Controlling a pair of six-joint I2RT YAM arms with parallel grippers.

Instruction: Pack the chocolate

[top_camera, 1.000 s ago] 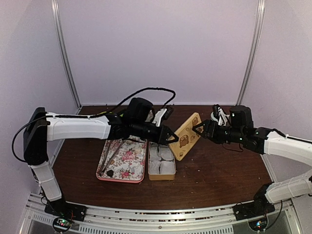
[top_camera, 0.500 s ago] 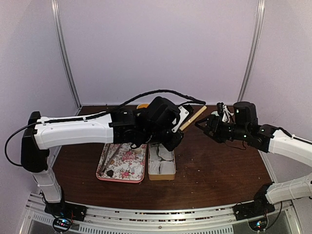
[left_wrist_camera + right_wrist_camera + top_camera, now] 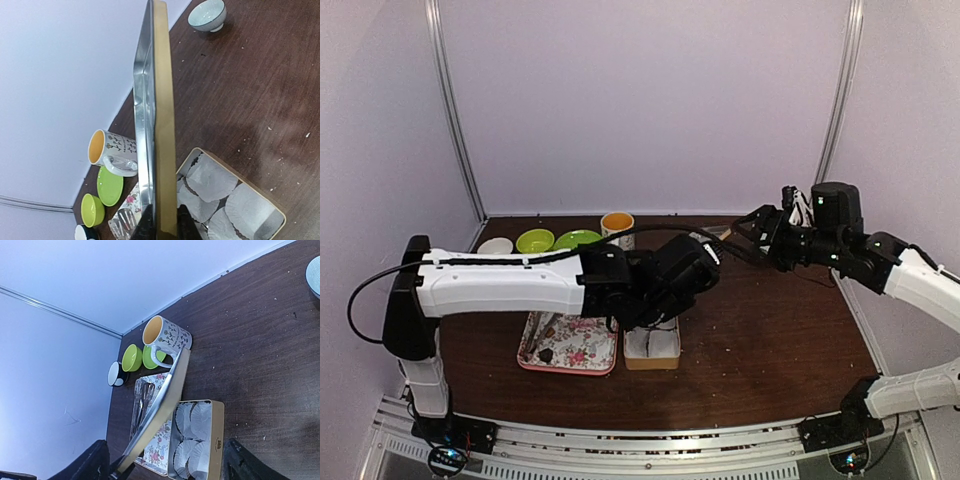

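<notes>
Found the left gripper pinching the near end of the tin lid, dark fingers pressed one to each face. Noted the lid on edge in the left wrist view, tan outer rim toward the camera, silver inner face to the left. Saw it tilted in the right wrist view, up over the floral tray and the open tin, touching neither as far as can be judged. Could not make out the lid in the top view, hidden there by the left wrist.

Found the right gripper spread wide, gripping nothing, hanging above the far right of the table.

Recorded empty white paper cups filling the open tin. Located the chocolate on the floral tray, at its near left corner, outside the tin and apart from both grippers. Noted clear tongs lying along the tray's left side.

Logged along the far edge, left to right in the top view: a dark bowl with white inside, a green bowl, a green saucer and a printed mug with orange inside, just beside the saucer. Logged a pale blue bowl farther right, well apart from the tin.
</notes>
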